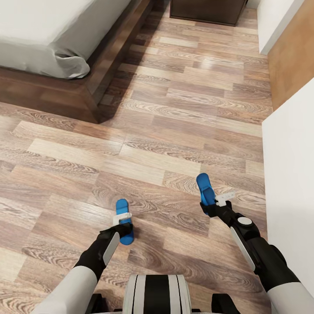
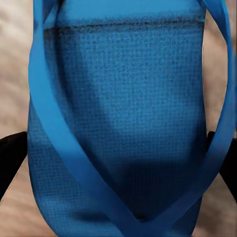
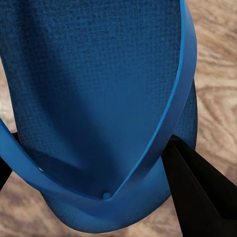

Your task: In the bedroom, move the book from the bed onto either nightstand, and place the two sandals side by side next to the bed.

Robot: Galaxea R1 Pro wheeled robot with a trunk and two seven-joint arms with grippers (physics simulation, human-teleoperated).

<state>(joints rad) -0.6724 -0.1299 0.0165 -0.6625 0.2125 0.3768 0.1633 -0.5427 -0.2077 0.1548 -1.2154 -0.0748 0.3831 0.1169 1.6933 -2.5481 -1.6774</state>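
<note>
Two bright blue sandals are in my grippers over the plank floor. My left gripper (image 1: 121, 227) is shut on the left sandal (image 1: 122, 206); up close, this sandal (image 2: 118, 123) sits between black fingers (image 2: 10, 160). Further right, the right gripper (image 1: 212, 207) is shut on the other sandal (image 1: 203, 185), whose sole (image 3: 94, 89) lies against a black finger (image 3: 197, 195). The bed (image 1: 52, 35), a grey mattress on a dark wood frame, lies at the upper left. A dark brown nightstand (image 1: 205, 11) stands at the far top. The book is out of view.
A white wall (image 1: 290, 183) runs close along my right side, with a brown wood panel (image 1: 292, 56) beyond it. The bed frame's corner (image 1: 89, 111) juts into the floor ahead on the left. Wood floor (image 1: 174, 109) stretches between bed and wall.
</note>
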